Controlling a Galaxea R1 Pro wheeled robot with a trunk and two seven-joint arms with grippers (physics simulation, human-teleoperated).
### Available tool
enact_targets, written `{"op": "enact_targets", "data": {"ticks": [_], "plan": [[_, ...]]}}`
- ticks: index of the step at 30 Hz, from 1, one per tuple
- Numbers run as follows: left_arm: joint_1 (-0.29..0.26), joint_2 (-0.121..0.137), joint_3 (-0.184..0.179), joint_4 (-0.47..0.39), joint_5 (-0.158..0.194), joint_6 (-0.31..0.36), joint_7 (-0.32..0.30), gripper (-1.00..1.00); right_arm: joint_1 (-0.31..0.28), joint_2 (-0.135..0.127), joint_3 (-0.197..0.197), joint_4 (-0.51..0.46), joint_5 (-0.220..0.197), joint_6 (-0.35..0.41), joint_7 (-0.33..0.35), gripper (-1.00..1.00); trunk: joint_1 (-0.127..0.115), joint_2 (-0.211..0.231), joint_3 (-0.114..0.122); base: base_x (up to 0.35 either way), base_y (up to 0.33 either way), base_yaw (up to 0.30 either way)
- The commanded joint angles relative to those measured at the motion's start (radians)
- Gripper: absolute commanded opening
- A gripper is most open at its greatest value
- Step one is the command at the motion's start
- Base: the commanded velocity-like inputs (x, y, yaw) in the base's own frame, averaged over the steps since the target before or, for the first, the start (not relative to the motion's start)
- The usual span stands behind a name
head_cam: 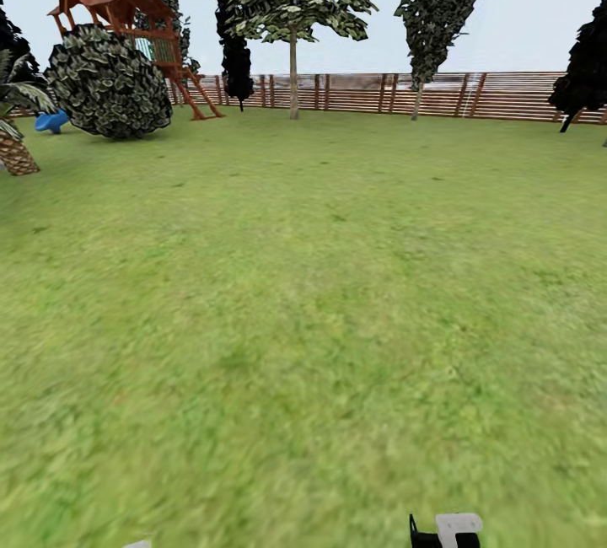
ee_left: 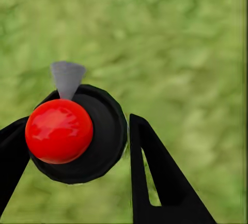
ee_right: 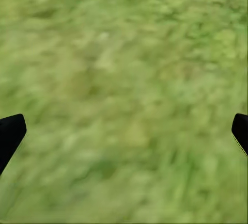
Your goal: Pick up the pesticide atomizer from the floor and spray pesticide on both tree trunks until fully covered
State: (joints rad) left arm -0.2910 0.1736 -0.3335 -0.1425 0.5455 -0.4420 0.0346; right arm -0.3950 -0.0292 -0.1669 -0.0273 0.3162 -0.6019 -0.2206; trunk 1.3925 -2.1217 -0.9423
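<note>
In the left wrist view my left gripper is shut on the pesticide atomizer, seen end-on as a dark round body with a glossy red ball and a grey cone tip, held above the grass floor. My right gripper is open over bare grass with nothing between its fingers; its pale top peeks in at the head view's lower edge. Far across the garden lawn, two trees with bare trunks stand by the fence, one at the centre, one further right.
A brown slat fence closes the far side. A wooden playhouse, a round bush, a palm and a blue object stand at the far left. Dark conifers flank the trees.
</note>
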Motion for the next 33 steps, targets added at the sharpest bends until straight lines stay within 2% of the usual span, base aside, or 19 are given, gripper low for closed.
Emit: {"op": "enact_targets", "data": {"ticks": [1,22,26,33], "plan": [[0.0,0.0,-0.008,0.0,0.005,-0.003,0.004,-1.0,-0.001,0.0,-0.006,0.001,0.011,-0.002,-0.005,1.0,0.0,0.0,-0.001,0.34,0.0,0.0],[0.0,0.001,-0.008,0.0,0.005,-0.003,0.004,-1.0,0.0,0.0,-0.006,0.001,0.011,-0.002,-0.005,1.0,0.0,0.0,-0.001,0.339,0.0,0.0],[0.0,-0.007,-0.01,0.001,0.004,-0.002,0.002,-1.0,-0.001,0.0,-0.006,0.001,0.011,-0.002,-0.005,1.0,0.0,0.0,-0.001,0.339,0.0,0.0],[0.001,-0.002,-0.007,0.001,0.004,-0.003,0.004,-1.0,0.0,0.0,-0.006,0.001,0.011,-0.002,-0.005,1.0,0.0,0.0,-0.001,0.339,0.0,0.0]]}}
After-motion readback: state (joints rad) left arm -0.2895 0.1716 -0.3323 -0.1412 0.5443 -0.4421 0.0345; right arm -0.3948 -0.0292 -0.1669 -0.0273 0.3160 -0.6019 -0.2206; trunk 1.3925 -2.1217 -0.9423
